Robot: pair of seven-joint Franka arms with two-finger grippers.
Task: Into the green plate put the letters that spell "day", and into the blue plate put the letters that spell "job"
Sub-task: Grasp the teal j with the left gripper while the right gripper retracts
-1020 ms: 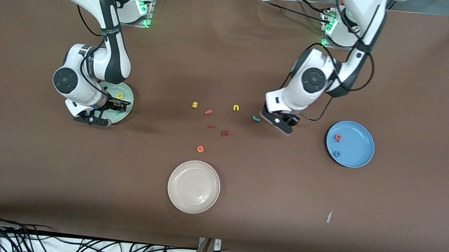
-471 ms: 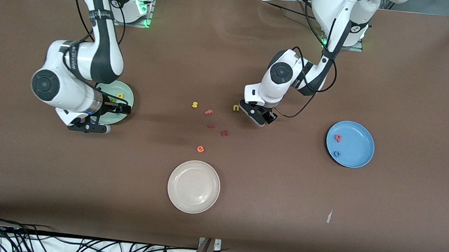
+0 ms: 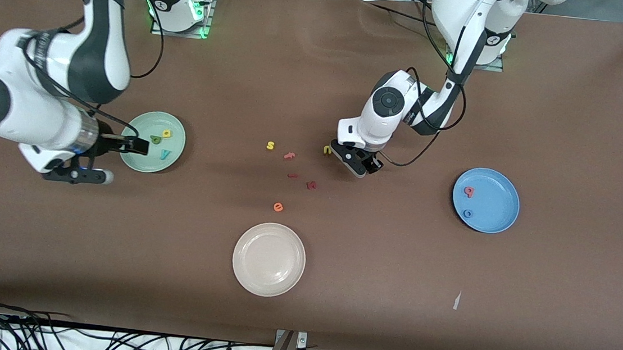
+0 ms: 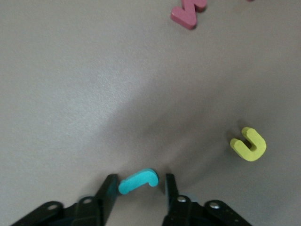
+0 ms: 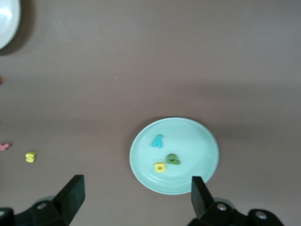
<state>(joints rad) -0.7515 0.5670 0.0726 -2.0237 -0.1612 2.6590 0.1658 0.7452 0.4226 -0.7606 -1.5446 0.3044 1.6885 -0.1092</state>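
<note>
- The left end effector [image 4: 136, 193] is low over the brown counter [image 3: 577, 108], just beside the yellow u [image 3: 327, 150]. In the front view its own housing hides what lies between the fingers.
- The left wrist view shows the teal j [image 4: 138, 181] between the two black fingers, which stand close on either side of it. Whether they already press it cannot be told. Its long axis runs across the gap from finger to finger, with the hooked end by one finger.
- The right end effector [image 3: 135, 145] is raised over the rim of the green plate [image 3: 173, 156], its fingers spread wide with nothing between them. In the right wrist view only the fingertips [image 5: 74, 190] show, cut off by the frame edge.
- In the green plate lie the dark green d [image 3: 155, 140], the yellow a [image 3: 167, 133] and the teal y [image 3: 164, 154], close together but apart.
- The blue plate [image 3: 505, 186], toward the left arm's end of the counter, holds the salmon-red b [image 3: 468, 192] and the blue o [image 3: 467, 213], the o nearer the front camera.
- On the counter between the plates: a yellow s [image 3: 270, 145], several dark red letters [image 3: 312, 184] too small to read, and an orange e [image 3: 278, 207].
- An off-white plate [image 3: 269, 259] sits nearest the front camera.
- No brand or label can be read.
</note>
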